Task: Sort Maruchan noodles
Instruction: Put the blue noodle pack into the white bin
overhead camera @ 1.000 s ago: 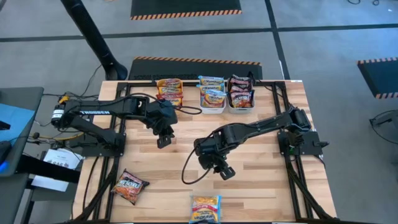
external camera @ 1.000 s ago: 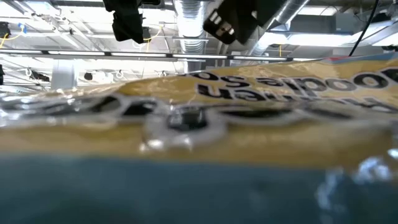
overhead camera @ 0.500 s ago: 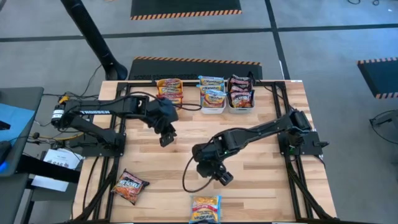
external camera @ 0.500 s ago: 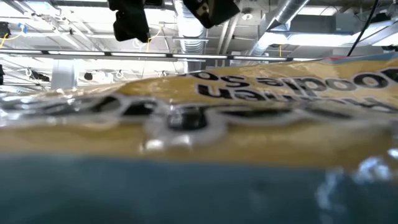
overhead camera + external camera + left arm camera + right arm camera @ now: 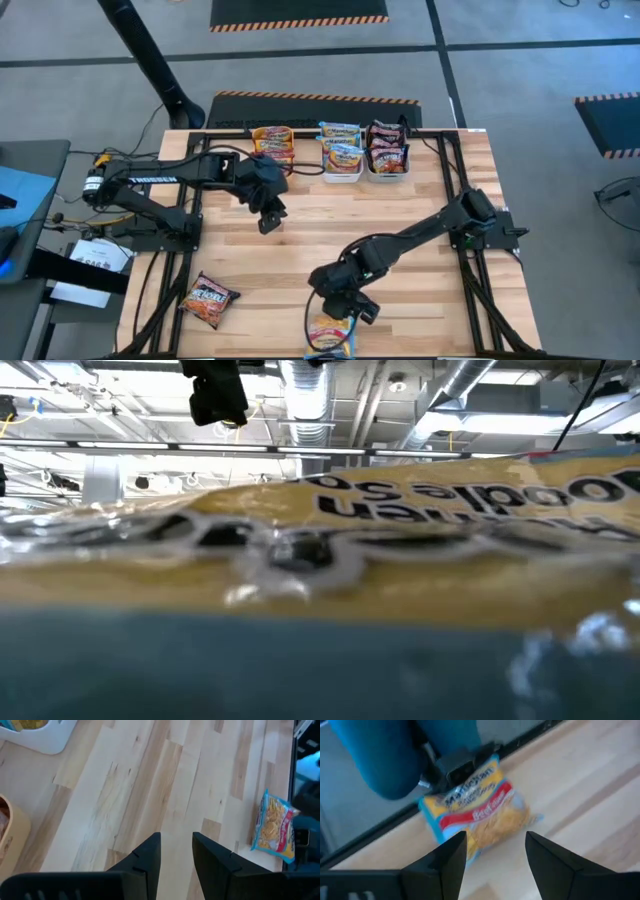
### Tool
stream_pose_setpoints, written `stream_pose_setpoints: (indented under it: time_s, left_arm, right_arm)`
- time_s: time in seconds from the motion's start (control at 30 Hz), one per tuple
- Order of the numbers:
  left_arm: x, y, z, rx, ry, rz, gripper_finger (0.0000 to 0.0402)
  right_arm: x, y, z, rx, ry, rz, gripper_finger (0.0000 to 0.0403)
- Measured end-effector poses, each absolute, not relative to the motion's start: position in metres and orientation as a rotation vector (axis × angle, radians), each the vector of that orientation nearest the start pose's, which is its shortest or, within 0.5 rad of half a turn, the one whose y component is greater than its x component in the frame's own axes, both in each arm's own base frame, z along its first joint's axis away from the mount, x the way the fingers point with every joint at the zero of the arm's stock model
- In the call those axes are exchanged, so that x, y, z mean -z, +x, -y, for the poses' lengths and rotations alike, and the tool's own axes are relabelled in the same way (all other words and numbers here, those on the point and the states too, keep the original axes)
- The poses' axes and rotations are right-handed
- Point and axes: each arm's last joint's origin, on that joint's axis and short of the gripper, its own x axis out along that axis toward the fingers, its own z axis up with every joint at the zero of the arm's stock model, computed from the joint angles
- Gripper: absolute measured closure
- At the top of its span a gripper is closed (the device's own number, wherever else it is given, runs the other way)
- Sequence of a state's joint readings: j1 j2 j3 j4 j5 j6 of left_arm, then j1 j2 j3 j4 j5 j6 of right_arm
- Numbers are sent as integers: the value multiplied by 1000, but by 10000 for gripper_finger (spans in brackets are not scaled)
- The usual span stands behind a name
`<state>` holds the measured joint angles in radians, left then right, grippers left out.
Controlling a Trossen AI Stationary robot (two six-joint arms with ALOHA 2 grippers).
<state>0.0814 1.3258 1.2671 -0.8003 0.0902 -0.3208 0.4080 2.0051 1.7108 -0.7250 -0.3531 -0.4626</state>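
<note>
Bottom centre of the high view: a blue-and-yellow beef packet (image 5: 330, 335) flat at the table's near edge, partly under the right gripper (image 5: 345, 307). In the right wrist view, the same packet (image 5: 475, 810) framed between two dark fingers (image 5: 445, 865) about half open, nothing between them, not yet touching the wrapper.

Lower left of the high view: an orange-red packet (image 5: 208, 300) lying alone and tilted, well apart from the first.

Upper centre: three bins in a row at the far edge, an orange bin (image 5: 254, 139) with orange-yellow packets, a white bin (image 5: 342, 176) with blue ones, another white bin (image 5: 388, 175) with dark red ones.

Left gripper (image 5: 268, 215) hanging over bare wood near the orange bin; fingers (image 5: 147, 857) in the left wrist view a narrow gap apart, gripping nothing.

Judged step: picking up the blue packet, most likely for the middle white bin. Best done by lowering squarely over the packet's middle, straddling it across its narrower side, then pinching the crinkly wrapper only once both tips sit low beside it. Risks: skidding the flat packet off the near edge, or nipping only loose film.
</note>
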Motion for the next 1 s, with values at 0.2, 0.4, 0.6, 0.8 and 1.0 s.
stream_pose_setpoints:
  time_s: [0.2, 0.4, 0.6, 0.8, 1.0]
  left_arm:
    - [-333, 267, -25, -151, -389, -837, 303]
    - [-333, 267, -29, -164, -396, -832, 303]
    - [-334, 268, -30, -161, -403, -813, 303]
    - [-335, 269, -30, -158, -411, -793, 303]
    - [-335, 269, -30, -158, -412, -794, 303]
  right_arm:
    - [-233, 396, -188, -924, -443, -891, 175]
    - [-219, 404, -193, -932, -442, -876, 175]
    - [-204, 410, -198, -980, -415, -865, 175]
    - [-195, 413, -202, -1045, -343, -856, 175]
    - [-196, 415, -202, -1057, -341, -829, 175]
